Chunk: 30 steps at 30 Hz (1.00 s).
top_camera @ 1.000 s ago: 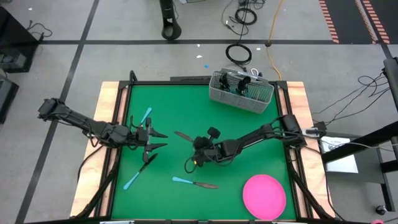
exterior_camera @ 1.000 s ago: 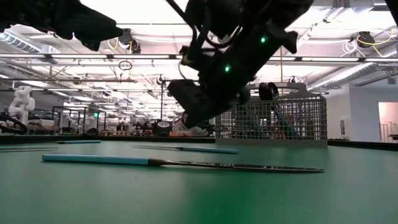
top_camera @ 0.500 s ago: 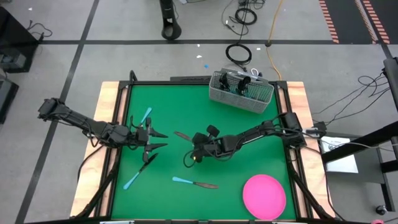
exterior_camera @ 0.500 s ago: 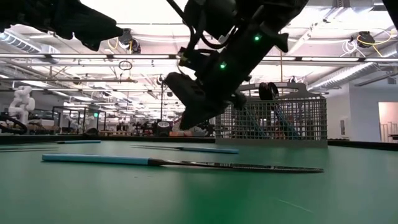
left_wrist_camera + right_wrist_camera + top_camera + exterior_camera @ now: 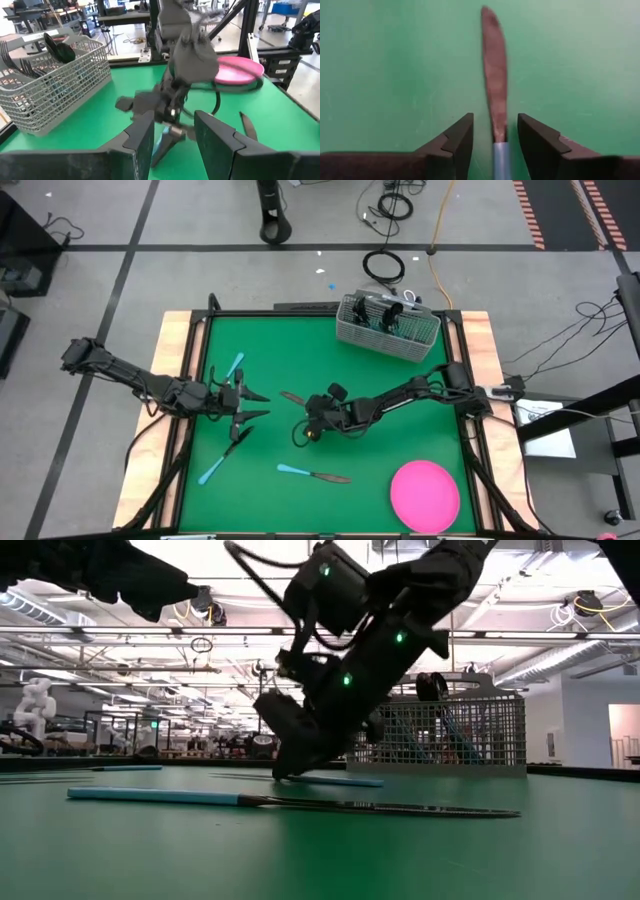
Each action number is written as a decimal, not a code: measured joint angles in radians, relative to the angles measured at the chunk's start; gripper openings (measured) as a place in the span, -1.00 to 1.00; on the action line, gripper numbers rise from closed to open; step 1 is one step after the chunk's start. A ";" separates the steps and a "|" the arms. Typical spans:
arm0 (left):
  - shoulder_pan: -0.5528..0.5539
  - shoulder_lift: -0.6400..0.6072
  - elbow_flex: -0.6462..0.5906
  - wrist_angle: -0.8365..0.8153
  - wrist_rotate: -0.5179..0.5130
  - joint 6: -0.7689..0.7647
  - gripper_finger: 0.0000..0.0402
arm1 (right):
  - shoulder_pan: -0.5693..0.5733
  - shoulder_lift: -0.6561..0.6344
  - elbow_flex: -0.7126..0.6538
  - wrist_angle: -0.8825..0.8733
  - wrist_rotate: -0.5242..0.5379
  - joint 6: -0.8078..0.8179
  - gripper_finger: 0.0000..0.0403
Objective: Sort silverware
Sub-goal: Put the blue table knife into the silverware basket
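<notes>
The silverware lies scattered on the green mat. A knife [image 5: 496,80] with a blue handle and dark blade lies flat near the middle [image 5: 293,398]. My right gripper [image 5: 495,137] is open, tipped down over it, one finger on each side of where blade meets handle. It shows low at the mat in the low view [image 5: 285,770]. My left gripper [image 5: 256,405] hovers open at the mat's left with nothing between its fingers [image 5: 172,145]. Another knife [image 5: 315,474] lies flat nearer the front.
A grey wire-mesh caddy [image 5: 390,328] holding some silverware stands at the far edge. A pink plate [image 5: 425,495] sits at the near right. Two more blue-handled pieces lie at the left, one far [image 5: 235,366], one near [image 5: 222,457].
My right gripper has moved a little toward the table's far left and tipped down, bringing its fingertips to the mat at the middle knife. The knife has stayed where it was.
</notes>
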 joint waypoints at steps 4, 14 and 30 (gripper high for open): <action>0.000 0.006 0.000 0.004 0.000 0.000 -0.29 | -0.009 0.026 0.002 0.011 -0.042 0.012 -0.30; 0.000 0.006 0.000 0.001 0.000 0.000 -0.29 | 0.007 0.041 -0.003 -0.025 -0.062 0.050 -0.94; 0.000 0.006 0.000 0.006 0.000 0.000 -0.29 | 0.008 -0.034 -0.003 -0.054 -0.053 -0.010 -0.99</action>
